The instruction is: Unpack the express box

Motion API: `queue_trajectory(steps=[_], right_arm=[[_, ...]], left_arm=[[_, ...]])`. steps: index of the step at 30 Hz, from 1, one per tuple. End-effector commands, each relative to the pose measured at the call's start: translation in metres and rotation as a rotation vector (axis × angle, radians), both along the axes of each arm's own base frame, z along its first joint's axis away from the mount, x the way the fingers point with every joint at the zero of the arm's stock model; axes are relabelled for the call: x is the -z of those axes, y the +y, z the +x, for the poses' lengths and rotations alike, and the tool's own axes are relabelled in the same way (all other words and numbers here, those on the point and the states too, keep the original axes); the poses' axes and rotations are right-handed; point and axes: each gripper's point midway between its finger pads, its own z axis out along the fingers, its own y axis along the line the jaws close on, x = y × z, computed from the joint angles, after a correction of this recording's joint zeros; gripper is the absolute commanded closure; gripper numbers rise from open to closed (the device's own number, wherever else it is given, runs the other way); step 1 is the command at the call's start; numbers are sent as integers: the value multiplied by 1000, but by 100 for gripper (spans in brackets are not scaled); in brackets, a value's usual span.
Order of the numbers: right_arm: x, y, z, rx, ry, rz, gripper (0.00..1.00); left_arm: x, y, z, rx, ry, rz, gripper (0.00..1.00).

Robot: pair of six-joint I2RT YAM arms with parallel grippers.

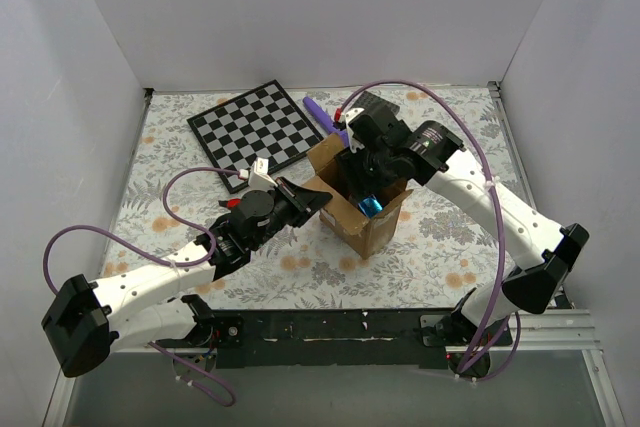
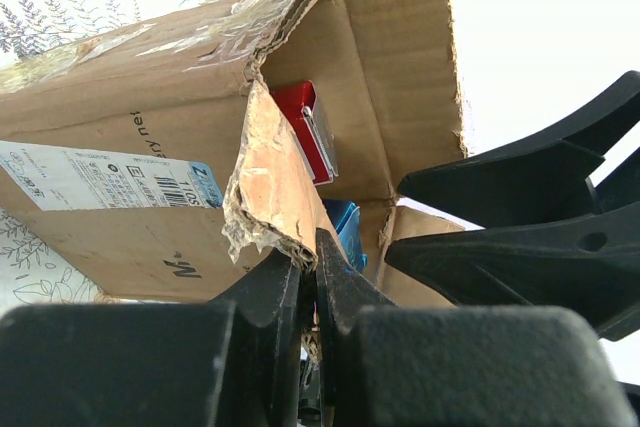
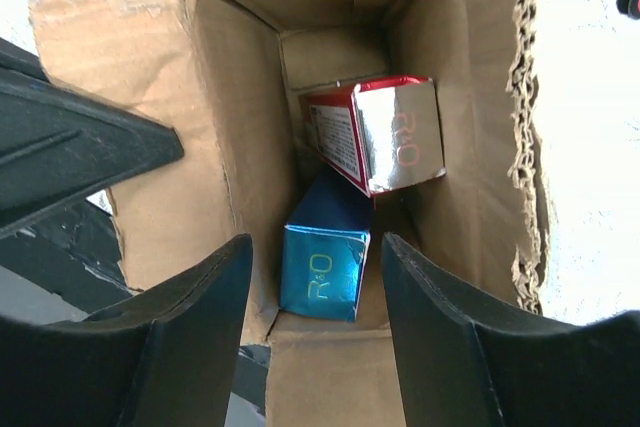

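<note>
The opened box stands at the middle of the table, just beside a checkerboard. The left gripper pinches its torn flap, fingers pressed together on the cardboard. The right gripper, fingers spread, hangs over the opening above a red pack and a blue pack inside.

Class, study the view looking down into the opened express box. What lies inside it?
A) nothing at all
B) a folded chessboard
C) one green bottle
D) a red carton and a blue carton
D: the right wrist view looks into the express box and shows a red carton and a blue carton inside.
</note>
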Motion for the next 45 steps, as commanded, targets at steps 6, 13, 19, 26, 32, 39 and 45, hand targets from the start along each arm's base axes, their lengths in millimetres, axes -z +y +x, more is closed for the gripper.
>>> queue_trajectory(steps=[6, 13, 19, 26, 32, 39, 45], right_arm=[[17, -19, -21, -24, 54, -51, 26], [38, -19, -26, -39, 95, -73, 23], [46, -18, -25, -49, 102, -82, 34], [30, -16, -24, -45, 70, -40, 72], [-35, -15, -12, 16, -88, 102, 83], [-120, -46, 7, 185, -376, 247, 87], [-172, -112, 18, 470, -652, 315, 85]], left_arm=[[88, 36, -4, -63, 136, 306, 100], [86, 34, -4, -54, 135, 301, 100], [84, 34, -4, -54, 131, 299, 99], [81, 35, -3, -60, 121, 302, 99], [77, 39, 0, -80, 106, 323, 99], [77, 45, 1, -100, 102, 337, 99], [76, 51, 0, -116, 101, 343, 98]])
